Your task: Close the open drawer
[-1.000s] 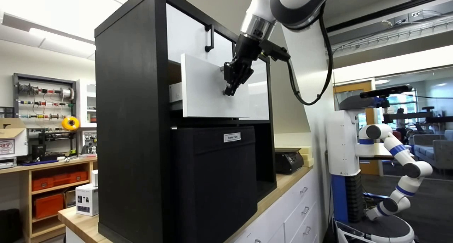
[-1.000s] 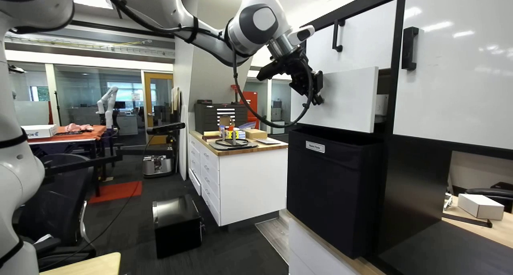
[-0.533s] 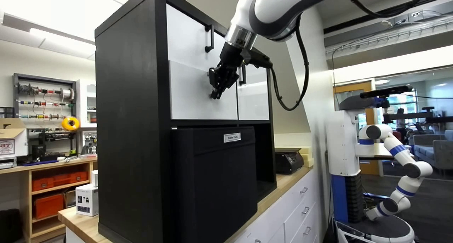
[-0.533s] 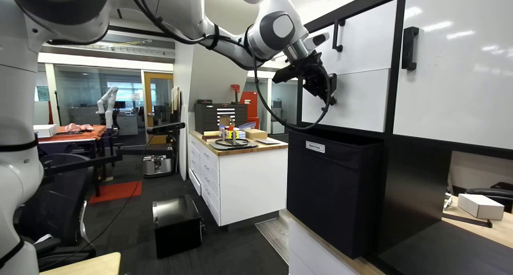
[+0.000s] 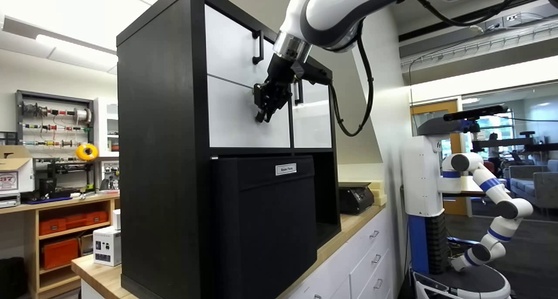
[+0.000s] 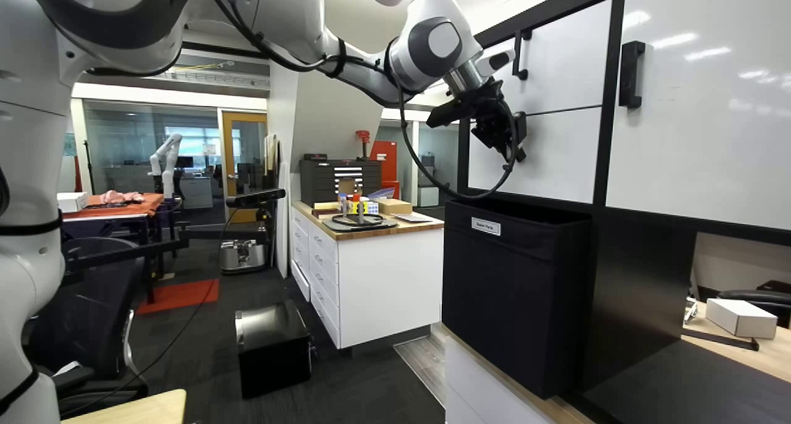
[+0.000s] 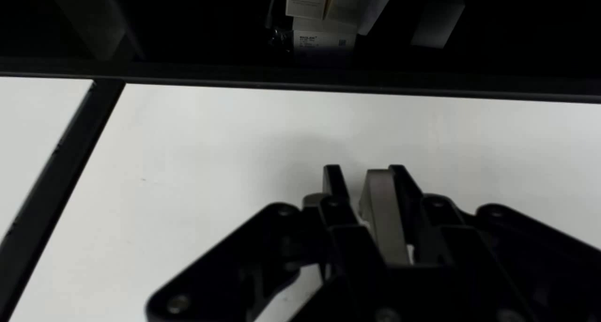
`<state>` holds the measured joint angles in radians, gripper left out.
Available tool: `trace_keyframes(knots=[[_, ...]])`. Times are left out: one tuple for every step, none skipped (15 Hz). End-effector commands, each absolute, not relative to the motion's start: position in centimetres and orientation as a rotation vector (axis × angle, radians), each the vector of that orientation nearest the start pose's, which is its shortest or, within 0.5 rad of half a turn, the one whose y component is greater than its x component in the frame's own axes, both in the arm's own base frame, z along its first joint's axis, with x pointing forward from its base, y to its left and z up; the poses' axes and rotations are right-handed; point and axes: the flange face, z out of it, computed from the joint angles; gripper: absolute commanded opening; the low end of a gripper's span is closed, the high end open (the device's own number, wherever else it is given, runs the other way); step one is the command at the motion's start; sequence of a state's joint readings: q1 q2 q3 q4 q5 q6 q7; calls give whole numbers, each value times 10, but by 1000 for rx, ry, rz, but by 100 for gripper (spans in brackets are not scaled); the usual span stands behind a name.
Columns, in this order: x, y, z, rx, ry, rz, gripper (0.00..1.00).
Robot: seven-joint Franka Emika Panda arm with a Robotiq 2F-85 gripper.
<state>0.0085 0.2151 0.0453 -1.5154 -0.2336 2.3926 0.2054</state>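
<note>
One white flat-fronted lower drawer (image 5: 237, 121) is sitting flush; closing's looking done, retreat likely remaining. Black jointed pincer (image 7: 360, 176) is showing narrow gap; can't tell if gripping anything.

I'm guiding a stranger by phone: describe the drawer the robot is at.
In the tall black cabinet, find the labelled black bin. The lower white drawer is just above; unlike the upper front, it has the gripper at its face.
</note>
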Motion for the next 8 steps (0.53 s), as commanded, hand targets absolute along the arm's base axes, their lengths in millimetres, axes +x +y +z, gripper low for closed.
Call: trace_keyframes(knots=[[658, 24, 632, -3113, 83, -1054, 60], [651, 27, 635, -3121, 83, -1035, 66], [646, 28, 637, -3126, 89, -1016, 72], [636, 33, 640, -3129, 96, -982, 79], [629, 37, 642, -3127, 91, -949, 84], [619, 45, 644, -3123, 86, -894, 92], [610, 52, 644, -3124, 92, -837, 97], [600, 60, 643, -3122, 83, -781, 99]])
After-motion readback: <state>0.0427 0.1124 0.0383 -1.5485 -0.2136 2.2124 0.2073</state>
